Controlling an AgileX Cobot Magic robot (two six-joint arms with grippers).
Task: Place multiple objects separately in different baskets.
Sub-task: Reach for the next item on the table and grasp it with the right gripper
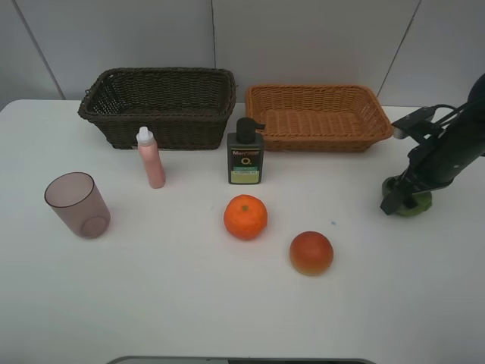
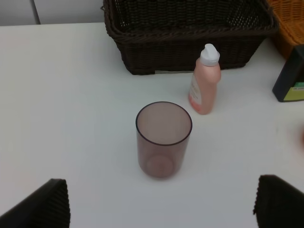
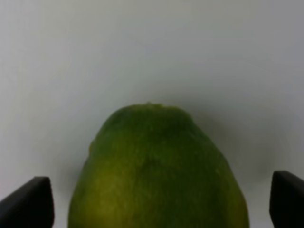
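Note:
My right gripper (image 1: 404, 199) is open and straddles the green fruit (image 1: 417, 203) on the table at the right. In the right wrist view the fruit (image 3: 156, 166) fills the gap between the wide-apart fingertips (image 3: 28, 202). My left gripper (image 2: 160, 204) is open and empty, a little short of the translucent pink cup (image 2: 164, 137); this gripper is outside the exterior view. The cup (image 1: 77, 205), the slim pink bottle (image 1: 151, 158), the dark green pump bottle (image 1: 245, 155), the orange (image 1: 245, 217) and the red-yellow fruit (image 1: 311, 252) stand on the table.
The dark brown basket (image 1: 167, 121) is at the back left and the orange-tan basket (image 1: 318, 140) at the back right; both look empty. The pink bottle (image 2: 205, 80) stands just before the dark basket (image 2: 190, 42). The white table (image 1: 151, 303) reaches the front edge.

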